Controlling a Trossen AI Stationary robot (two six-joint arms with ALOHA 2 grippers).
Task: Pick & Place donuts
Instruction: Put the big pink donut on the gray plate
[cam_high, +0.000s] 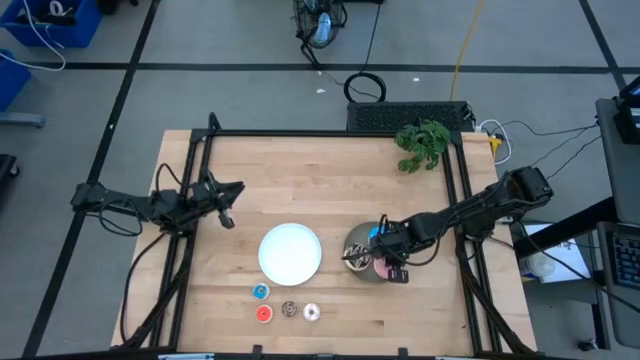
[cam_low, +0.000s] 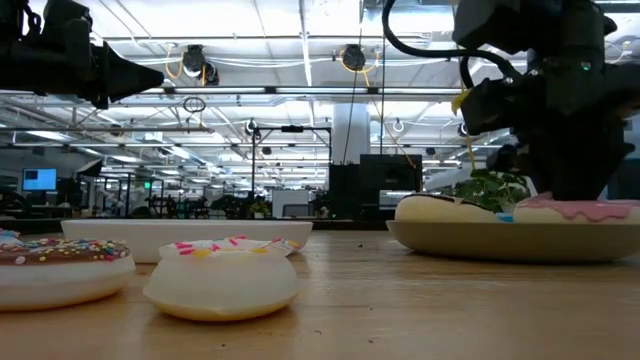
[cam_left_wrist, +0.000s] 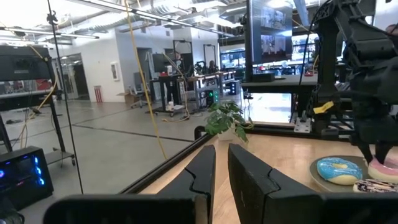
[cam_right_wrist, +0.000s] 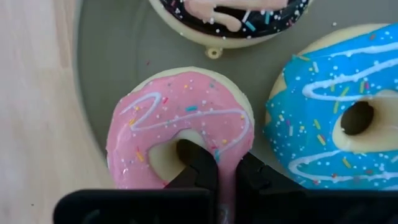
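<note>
Three donuts (cam_right_wrist: 180, 127) on grey plate (cam_right_wrist: 106, 62)

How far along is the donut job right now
Nothing sits on the white plate yet. The right pincer is shut on the pink donut in the grey plate, beside the blue donut and dark donut. Four tiny donuts wait untouched; the left pincer idles.

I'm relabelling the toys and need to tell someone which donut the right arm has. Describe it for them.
Find the grey plate right of the white plate. It holds three big donuts. The right pincer pinches the pink donut, one finger through its hole; its neighbours are blue and dark brown.
</note>
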